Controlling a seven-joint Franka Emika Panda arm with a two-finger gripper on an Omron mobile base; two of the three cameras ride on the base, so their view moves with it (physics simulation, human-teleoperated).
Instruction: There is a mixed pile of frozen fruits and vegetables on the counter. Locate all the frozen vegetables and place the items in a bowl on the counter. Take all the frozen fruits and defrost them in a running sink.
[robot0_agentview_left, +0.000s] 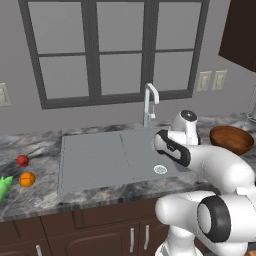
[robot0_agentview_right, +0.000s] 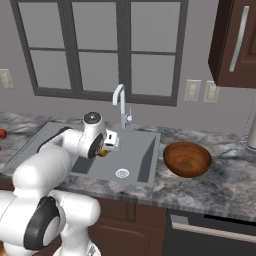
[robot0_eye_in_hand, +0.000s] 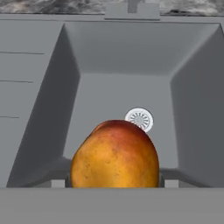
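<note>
The pincer (robot0_agentview_right: 104, 151) is clamped on a brownish orange fruit (robot0_eye_in_hand: 114, 154), which sits between the jaws at six o'clock in the hand view; the round drain (robot0_eye_in_hand: 139, 119) shows just past it at twelve o'clock, so the load hangs over the grey sink (robot0_agentview_left: 100, 165), above the basin and not yet on its floor.

The step in hand looks like delivering this fruit to the basin; to do it well, lower the hand until the fruit is near the floor, a little off the drain, then part the jaws, since a round piece let go from height may bounce or roll; I cannot tell whether the tap (robot0_agentview_left: 149, 102) is running, and it must be.

On the table (robot0_agentview_left: 30, 195), at nine o'clock of the sink in the left base view, wait a red ball (robot0_agentview_left: 22, 160), a bright orange ball (robot0_agentview_left: 27, 179) and the green pointed piece (robot0_agentview_left: 4, 186); the wooden bowl (robot0_agentview_right: 187, 159) stands at three o'clock.
</note>
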